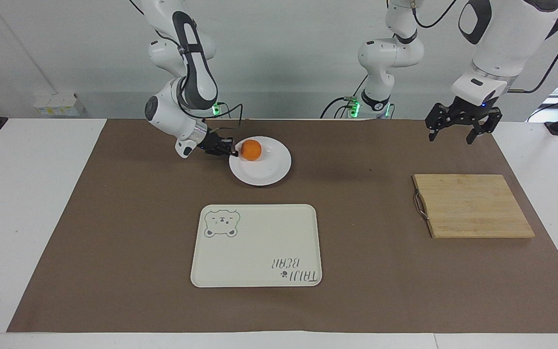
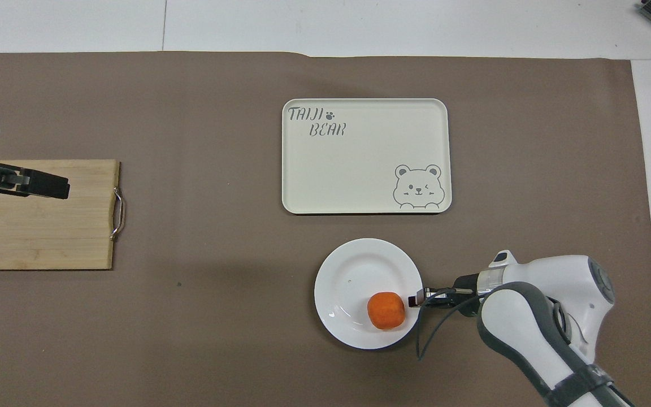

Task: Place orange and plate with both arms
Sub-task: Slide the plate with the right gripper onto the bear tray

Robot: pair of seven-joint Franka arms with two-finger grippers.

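The orange (image 1: 251,149) (image 2: 386,310) lies in the white plate (image 1: 269,174) (image 2: 359,271), close to the rim on the right arm's side. My right gripper (image 1: 233,149) (image 2: 416,298) lies low at that rim, beside the orange, shut on the plate's edge. My left gripper (image 1: 463,133) (image 2: 57,186) hangs open and holds nothing, raised over the end of the table where the cutting board lies.
A cream tray (image 1: 257,245) (image 2: 359,164) with a bear drawing lies farther from the robots than the plate. A wooden cutting board (image 1: 472,206) (image 2: 37,237) with a metal handle lies toward the left arm's end. A brown mat covers the table.
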